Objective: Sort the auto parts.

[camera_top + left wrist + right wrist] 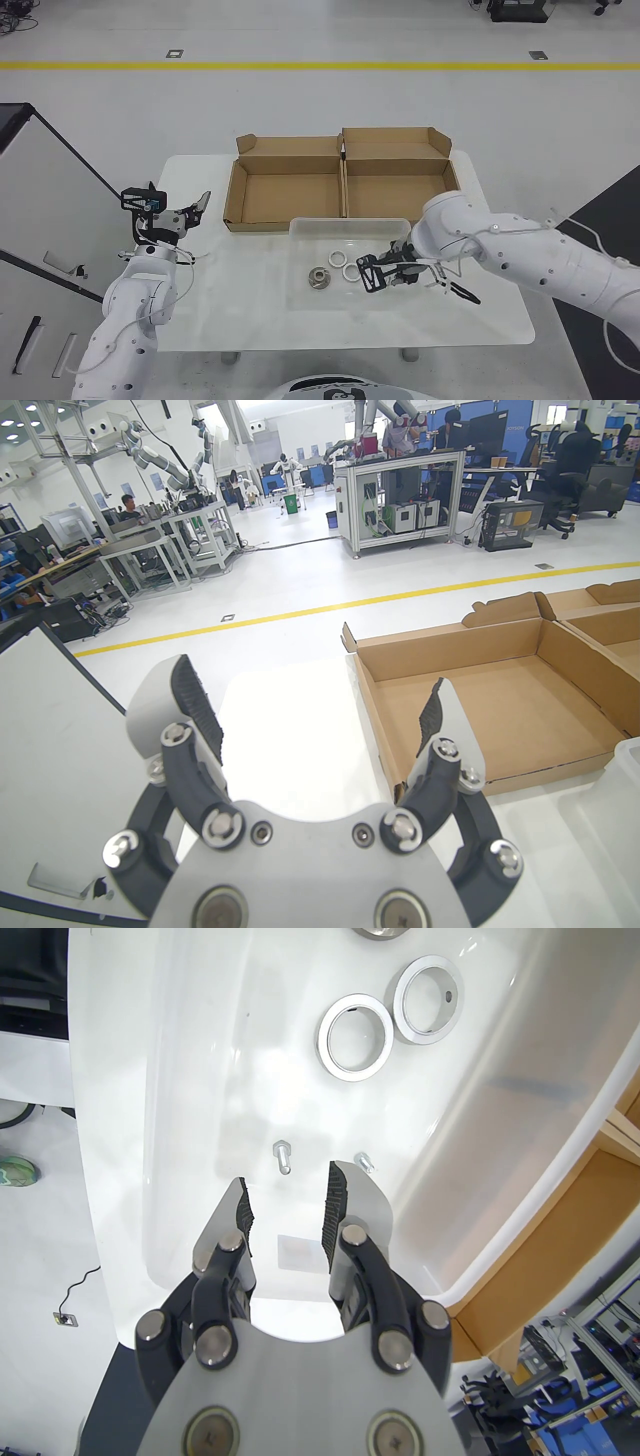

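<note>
The right gripper (287,1183) hangs open and empty just over a small bolt (281,1155) in the white bin (500,1103), seemingly lined up to pinch it. The left gripper (310,685), open too, hovers beside the cardboard boxes (285,195), probably keeping clear. A second bolt (364,1162) is half hidden behind one finger; two rings (321,1040) lie farther in

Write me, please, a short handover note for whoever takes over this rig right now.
Left gripper: open, empty, above the left part of the table.
Right gripper: open, empty, low over the bin, with a bolt just ahead of its fingertips.
Also in the bin: a second bolt, two rings and a hub-like part.
Done: nothing sorted; the left box and right box are empty.
Left: move every part from the bin to the boxes, probably the bolt first.
</note>
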